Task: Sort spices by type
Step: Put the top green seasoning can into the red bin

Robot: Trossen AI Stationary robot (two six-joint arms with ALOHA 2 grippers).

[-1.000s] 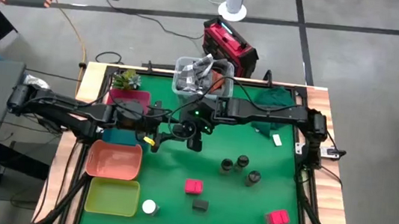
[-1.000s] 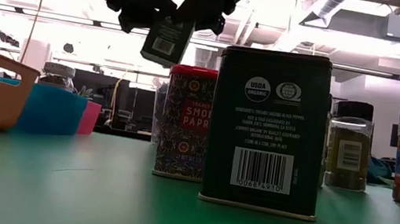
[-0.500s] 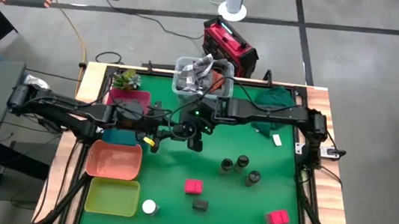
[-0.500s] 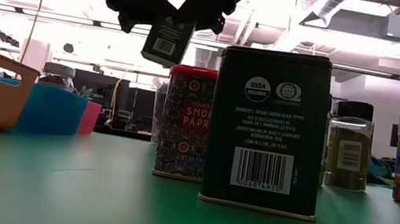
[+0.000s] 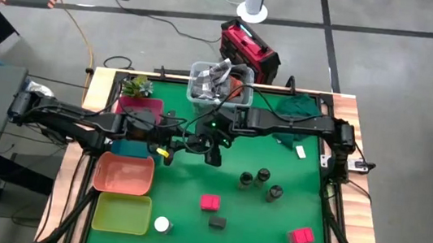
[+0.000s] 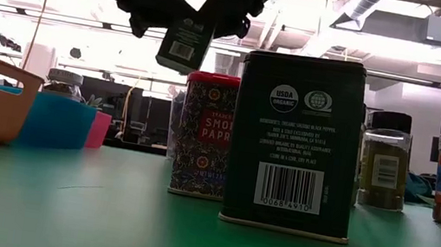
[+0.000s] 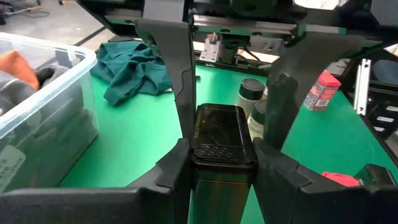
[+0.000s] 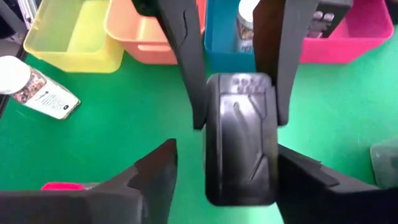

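I see the left gripper (image 7: pixel 222 155) clamped on a black rectangular box (image 7: pixel 222 146), glossy, embossed lid, held in the air just beside the blue tray (image 8: pixel 221 46); the right gripper (image 8: pixel 239 180) stands apart around it.

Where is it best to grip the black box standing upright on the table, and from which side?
Probably from above, gripping its two wide flat faces near the top: the black box stands upright on its base, and the pink-red box behind it stands apart.
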